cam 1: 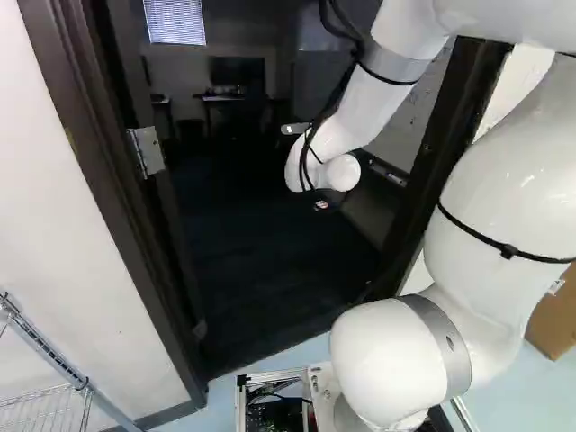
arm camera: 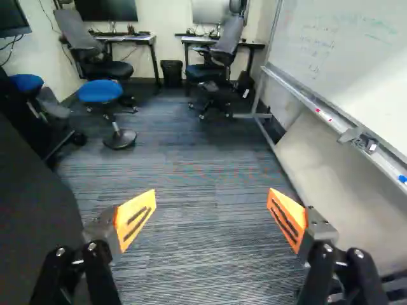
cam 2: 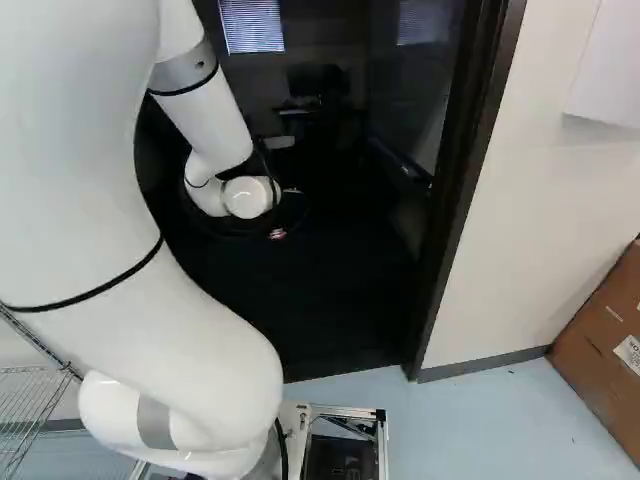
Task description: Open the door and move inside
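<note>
The doorway stands open ahead of the base, its dark frame [cam 1: 441,135] around my outstretched arm; the right post [cam 2: 462,190] also shows in the right base view. A metal hinge [cam 1: 147,151] sits on the left post. My gripper [cam 1: 321,205] is small and dark beyond the white wrist, at the opening. In the wrist view the gripper [arm camera: 211,219] is open, its orange pads wide apart with only carpet [arm camera: 191,184] showing between them. A dark flat surface [arm camera: 32,190] stands close beside one finger, perhaps the door leaf; no handle can be made out on it.
Inside are a blue stool [arm camera: 100,91], office chairs [arm camera: 222,54], desks and a whiteboard [arm camera: 350,57] on the side opposite the dark surface. Outside, a wire rack [cam 1: 45,409] stands left of the doorway and cardboard boxes [cam 2: 600,345] right of it, by the wall [cam 2: 550,220].
</note>
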Controlling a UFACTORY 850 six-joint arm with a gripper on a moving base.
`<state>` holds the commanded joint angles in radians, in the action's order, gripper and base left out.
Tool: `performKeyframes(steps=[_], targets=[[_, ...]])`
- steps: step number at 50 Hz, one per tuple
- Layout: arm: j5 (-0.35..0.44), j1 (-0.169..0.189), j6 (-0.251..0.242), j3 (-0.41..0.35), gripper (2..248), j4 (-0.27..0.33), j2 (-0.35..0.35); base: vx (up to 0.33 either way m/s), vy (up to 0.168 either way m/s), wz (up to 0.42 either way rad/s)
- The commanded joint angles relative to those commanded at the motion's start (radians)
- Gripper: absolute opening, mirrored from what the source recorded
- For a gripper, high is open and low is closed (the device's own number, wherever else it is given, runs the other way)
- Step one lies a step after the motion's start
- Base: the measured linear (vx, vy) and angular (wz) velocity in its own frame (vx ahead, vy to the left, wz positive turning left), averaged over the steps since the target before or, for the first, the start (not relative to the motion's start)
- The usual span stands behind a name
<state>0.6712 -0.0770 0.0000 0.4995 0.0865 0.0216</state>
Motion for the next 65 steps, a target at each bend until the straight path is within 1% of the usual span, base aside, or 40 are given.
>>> performKeyframes(steps=[13, 18, 65], targets=[[0.0, 0.011, 0.0, -0.07, 247, 0.0, 0.072, 0.0, 0.0, 0.0], [0.0, 0.013, 0.0, -0.083, 247, 0.0, 0.085, 0.0, 0.0, 0.0], [0.0, 0.014, 0.0, -0.087, 247, 0.0, 0.09, 0.0, 0.0, 0.0]])
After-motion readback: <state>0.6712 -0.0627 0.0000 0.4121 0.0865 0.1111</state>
